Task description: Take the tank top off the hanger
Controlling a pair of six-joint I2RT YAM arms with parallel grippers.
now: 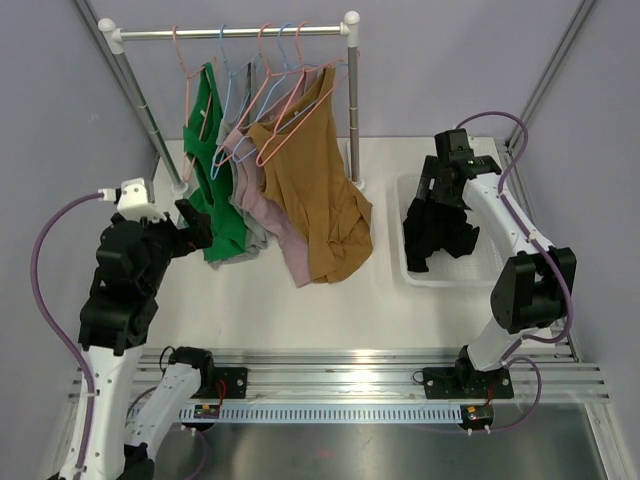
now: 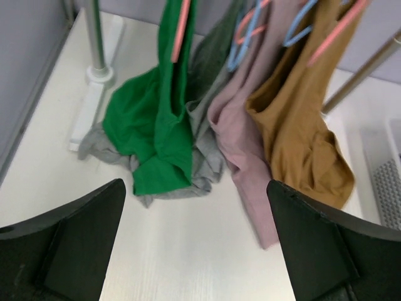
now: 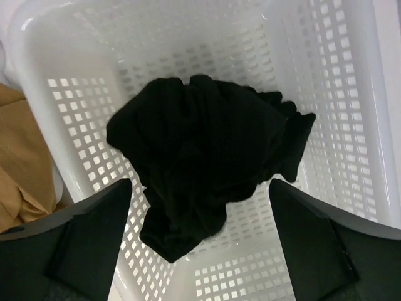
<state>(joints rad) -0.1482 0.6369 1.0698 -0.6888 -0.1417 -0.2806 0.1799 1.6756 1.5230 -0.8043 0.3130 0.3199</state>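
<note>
While four tops hang in a row from the rail (image 1: 230, 33), the green tank top (image 1: 212, 190) lies just ahead of the left gripper (image 1: 197, 225), whose fingers stand spread and empty (by far the nearer arm). Its length runs down from a pink hanger (image 2: 182, 28), its hem pooled on the table (image 1: 400, 310). The right gripper (image 3: 199, 188), also agape, hovers over a white basket (image 3: 351, 94) holding a crumpled black garment (image 3: 207, 144).
</note>
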